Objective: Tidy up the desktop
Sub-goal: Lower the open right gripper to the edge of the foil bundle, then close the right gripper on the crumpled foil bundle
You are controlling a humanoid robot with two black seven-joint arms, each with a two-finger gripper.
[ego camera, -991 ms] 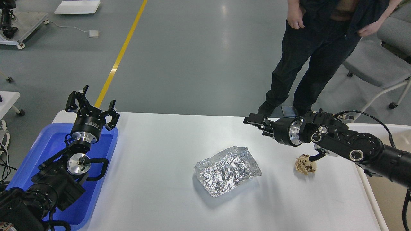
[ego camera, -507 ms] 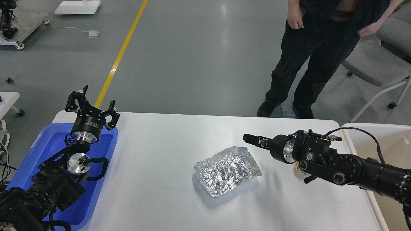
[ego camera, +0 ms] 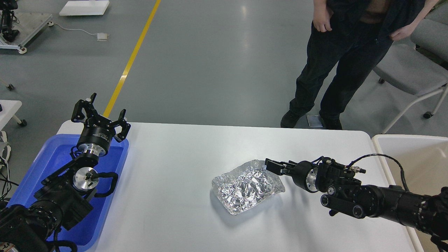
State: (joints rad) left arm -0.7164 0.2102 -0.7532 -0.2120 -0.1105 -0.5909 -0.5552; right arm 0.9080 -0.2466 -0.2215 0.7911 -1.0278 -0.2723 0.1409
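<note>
The white desktop (ego camera: 175, 196) carries a crumpled silver foil sheet (ego camera: 245, 187) right of its middle. My right gripper (ego camera: 272, 165) is low over the desktop, its tips right at the foil's far right corner. Its fingers are open but overlap in this view, so I cannot tell whether they touch the foil. My left gripper (ego camera: 99, 117) is open and empty, raised over the far end of the blue tray (ego camera: 42, 164). The small brown paper ball seen earlier is hidden behind my right arm.
A beige-white bin (ego camera: 413, 147) stands against the desktop's right edge. A person in dark clothes (ego camera: 336, 63) stands just beyond the far edge. A grey chair (ego camera: 416, 66) is at the far right.
My right arm has swung down and towards me, from above the far right of the desktop to the foil's corner, and now covers the brown paper ball. The left arm has not moved.
</note>
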